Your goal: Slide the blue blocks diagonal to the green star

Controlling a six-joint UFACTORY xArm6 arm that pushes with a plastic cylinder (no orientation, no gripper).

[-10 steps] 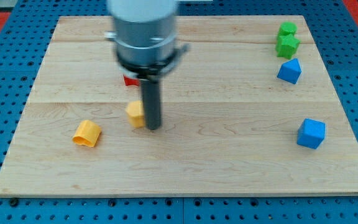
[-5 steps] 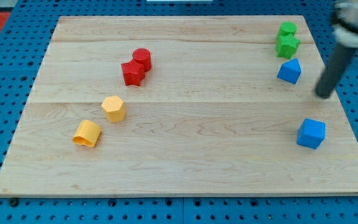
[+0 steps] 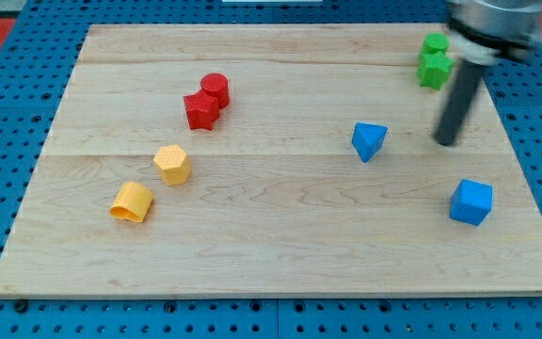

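My tip (image 3: 448,141) sits on the wooden board (image 3: 280,254) near the view's right edge, below the green blocks and well above the blue cube (image 3: 470,201). The rod has no jaws at all, so there is nothing to open or close; it touches no block right now.

The blue wedge-shaped block (image 3: 368,140) lies to the view's left of my tip, at about the same height on the board, with a clear gap of bare wood between them. It is tilted, one point facing the view's bottom. The blue cube rests near the view's bottom right, apart from everything else.

The green star (image 3: 434,69) is at the view's top right, and a second green block (image 3: 434,43), whose shape I cannot make out, touches it from above. The blue wedge lies down and to the left of the star, well apart from it; the cube is far below the star.

On the view's left, a red cylinder (image 3: 215,88) touches a red star-like block (image 3: 199,110). Lower left, a yellow hexagonal block (image 3: 172,164) and an orange-yellow block (image 3: 132,201) lie near each other without touching.
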